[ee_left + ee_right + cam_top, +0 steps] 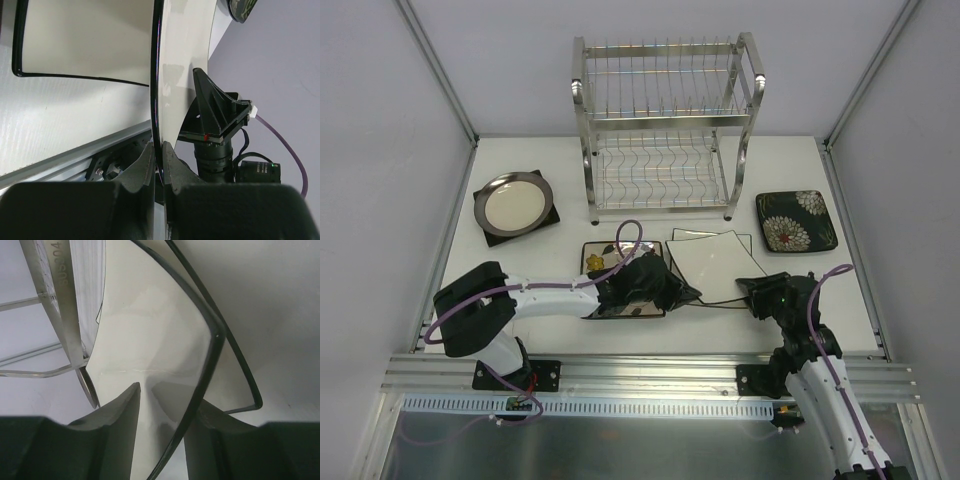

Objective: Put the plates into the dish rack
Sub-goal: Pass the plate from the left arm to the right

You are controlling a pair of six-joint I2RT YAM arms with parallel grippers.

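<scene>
One round cream plate lies near the far-left corner of the tabletop, and the dish rack stands at the middle of the far edge. Above another white plate, the left end effector is clenched on the rim of a white plate near the tabletop's middle. At the plate's right rim the right end effector straddles the edge, fingers spread.

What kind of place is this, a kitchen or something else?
Probably a robot test bench, not a kitchen: two robot arms bolted to a metal rail, a white table boxed in by plain panels, with a dish rack and plates.
</scene>
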